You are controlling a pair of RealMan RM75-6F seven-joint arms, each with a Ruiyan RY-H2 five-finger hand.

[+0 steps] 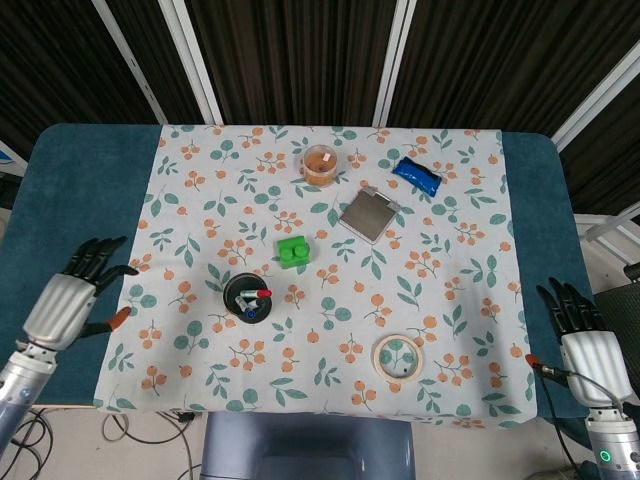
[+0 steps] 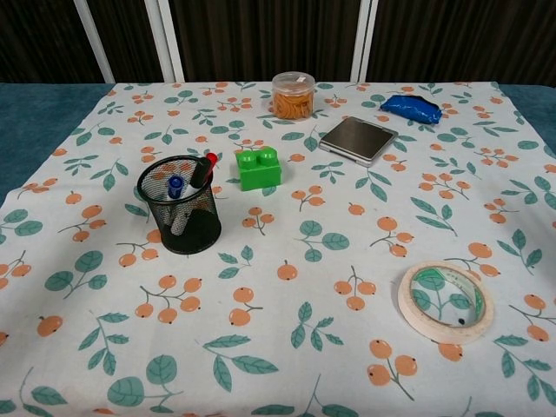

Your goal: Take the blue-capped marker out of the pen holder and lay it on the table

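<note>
A black mesh pen holder [image 1: 246, 298] [image 2: 181, 205] stands left of the table's middle. Inside it stand a blue-capped marker [image 1: 250, 313] [image 2: 175, 185] and a red-capped marker [image 1: 260, 294] [image 2: 206, 165]. My left hand [image 1: 72, 296] hovers over the teal table edge at the left, well left of the holder, fingers spread and holding nothing. My right hand [image 1: 578, 328] sits at the right edge of the table, fingers apart and empty. Neither hand shows in the chest view.
A green toy brick [image 1: 293, 251] [image 2: 259, 168] lies just right of and behind the holder. Further back are an orange-filled jar [image 1: 320, 164], a grey flat case [image 1: 367, 214] and a blue pouch [image 1: 417, 175]. A tape roll [image 1: 398, 357] [image 2: 445, 301] lies front right.
</note>
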